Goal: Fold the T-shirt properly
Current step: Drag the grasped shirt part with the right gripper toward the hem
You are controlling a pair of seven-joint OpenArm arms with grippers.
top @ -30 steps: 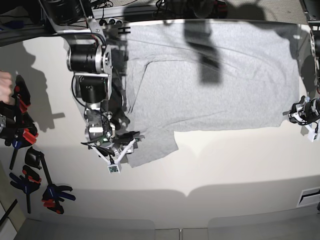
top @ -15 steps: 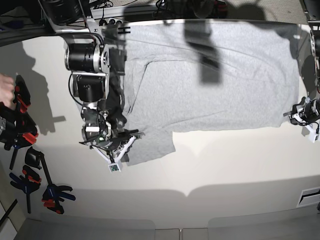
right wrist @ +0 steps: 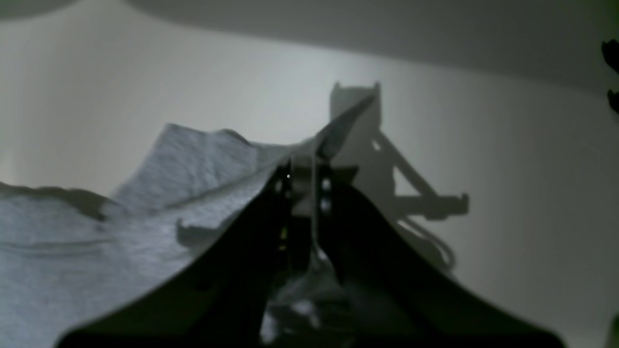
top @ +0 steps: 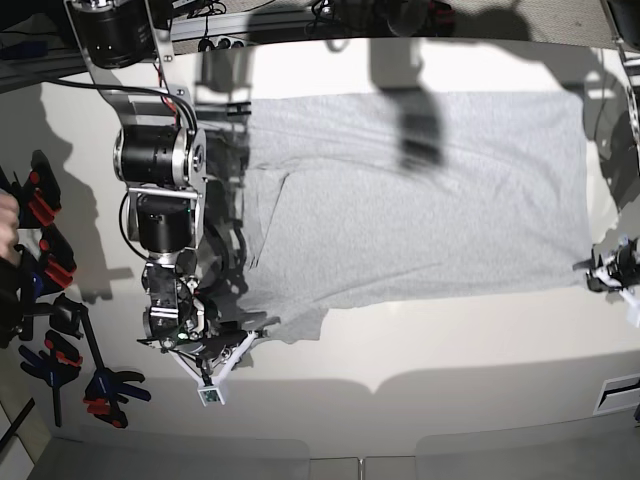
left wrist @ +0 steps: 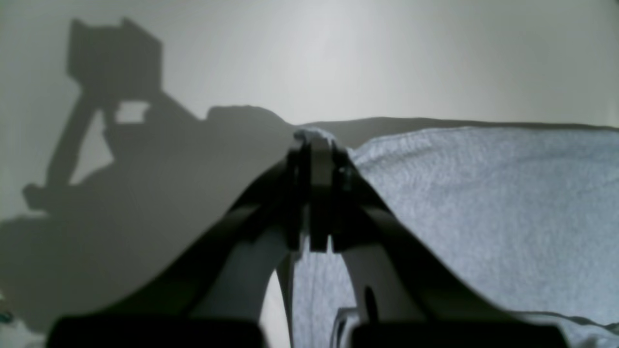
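**Both grippers pinching the near hem, shirt spread across the bench**

While the T-shirt (top: pixel 420 190) lies mostly flat across the far half of the white bench (top: pixel 420 350), we've got both arms down at its near edge. The right gripper (top: pixel 225 345) sits at the left of the base view, clenched on the sleeve corner; in the right wrist view a thin flap of grey cloth sticks up between the closed jaws of that gripper (right wrist: pixel 302 181), with the rest of the fabric sloping away to the left in a couple of ridges. The left gripper (top: pixel 600 275) is over at the right edge of the base view, also clamped on cloth: its wrist view shows a small nub of fabric poking out past the tips of the closed gripper (left wrist: pixel 314 145), and the hem running off to the right as a fairly straight line.

Edges, as far as we can tell: the far hem runs pretty straight along the top, the near edge sags a bit between the two grips, and there's a folded-over layer near the right arm with a visible crease. The shirt shows its plain side.

Room-wise, we have a wide bare strip of bench in front of the near hem. The left margin is busier, with a bunch of black, red and blue clamps (top: pixel 60 340) parked there, well apart from the cloth.
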